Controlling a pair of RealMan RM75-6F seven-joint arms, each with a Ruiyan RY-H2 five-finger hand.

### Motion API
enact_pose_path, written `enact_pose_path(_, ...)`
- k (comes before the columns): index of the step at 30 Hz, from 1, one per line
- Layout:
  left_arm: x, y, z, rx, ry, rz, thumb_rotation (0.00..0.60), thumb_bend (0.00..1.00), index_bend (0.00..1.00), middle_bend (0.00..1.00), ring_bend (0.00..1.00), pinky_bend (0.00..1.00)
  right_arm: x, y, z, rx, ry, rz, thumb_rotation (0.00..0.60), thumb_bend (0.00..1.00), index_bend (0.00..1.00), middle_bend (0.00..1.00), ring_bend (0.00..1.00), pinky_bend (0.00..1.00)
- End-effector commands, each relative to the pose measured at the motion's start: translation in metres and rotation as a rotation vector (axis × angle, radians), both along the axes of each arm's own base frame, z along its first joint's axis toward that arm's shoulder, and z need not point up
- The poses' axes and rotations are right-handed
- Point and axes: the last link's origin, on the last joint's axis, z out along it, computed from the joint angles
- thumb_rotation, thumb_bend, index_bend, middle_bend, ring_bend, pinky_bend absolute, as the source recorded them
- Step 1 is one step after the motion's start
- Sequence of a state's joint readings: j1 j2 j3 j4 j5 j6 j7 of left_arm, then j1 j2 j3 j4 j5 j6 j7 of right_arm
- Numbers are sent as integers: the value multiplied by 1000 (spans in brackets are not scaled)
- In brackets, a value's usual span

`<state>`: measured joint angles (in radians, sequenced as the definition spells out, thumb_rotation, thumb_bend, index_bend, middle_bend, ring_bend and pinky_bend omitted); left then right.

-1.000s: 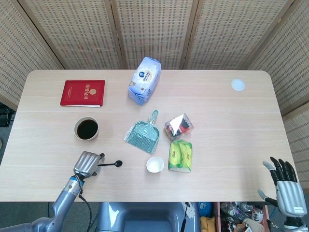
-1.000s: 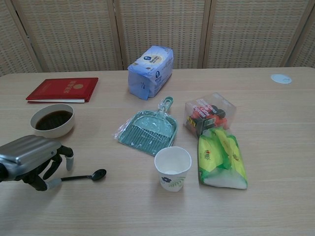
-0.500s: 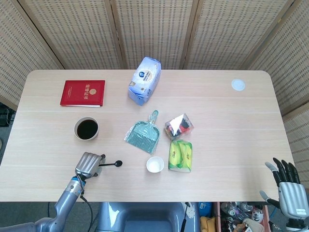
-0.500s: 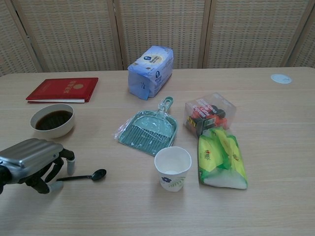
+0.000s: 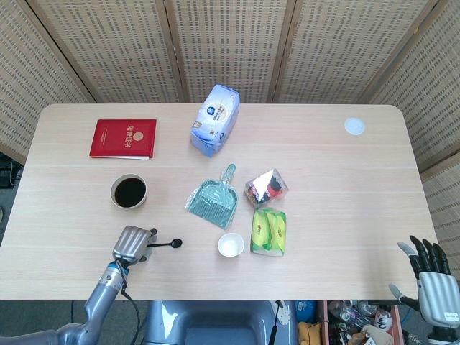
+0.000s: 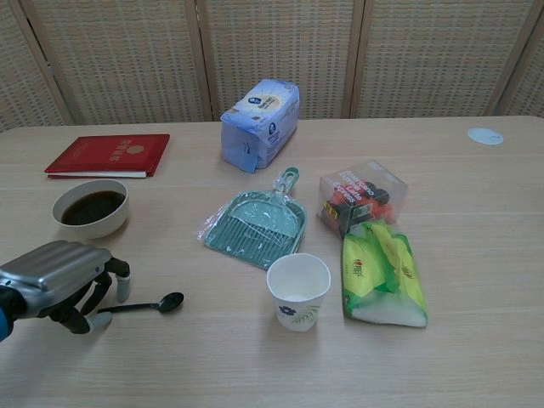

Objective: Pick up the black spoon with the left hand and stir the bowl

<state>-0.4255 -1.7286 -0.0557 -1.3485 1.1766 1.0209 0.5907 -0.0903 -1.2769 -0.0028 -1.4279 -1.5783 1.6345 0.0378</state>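
Left hand (image 6: pixel 53 285) sits low on the table, fingers curled down over the handle end of the black spoon (image 6: pixel 146 304), whose scoop pokes out to its right; a firm grip can't be confirmed. The bowl (image 6: pixel 90 207) of dark liquid stands just beyond the hand. Right hand (image 5: pixel 434 282) hangs off the table edge, fingers spread, empty.

Black spoon (image 6: pixel 146 304): small, thin-handled, lying flat on table near front-left edge, bowl end pointing right, handle end running left under curled fingers of left hand (image 6: pixel 53 280); grip not clear.
Bowl (image 6: pixel 90 207): round, cream-coloured, upright, filled with dark liquid; stands behind spoon, apart from it.
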Motion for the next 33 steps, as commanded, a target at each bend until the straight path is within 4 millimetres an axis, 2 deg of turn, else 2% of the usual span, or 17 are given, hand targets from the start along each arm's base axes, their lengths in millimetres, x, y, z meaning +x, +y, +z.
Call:
enact_pose_path(1,0,1,-2,0,-1,7,600,380,474,723,674,700,0,1,1,-1,0,-2,600,235,218,168,19,64)
enact_pose_path(16,-3,1,-6,-4,6,28,600,380,503,723,675,700,-2,1,1,1,1,-13,600,236,218,168,19,64)
enact_pose_path(33,-15,-2,-1,-11,32,64,600,379,577,739,693,701,-4,1,1,-1,-3,-18,600,236,218,168,19,64)
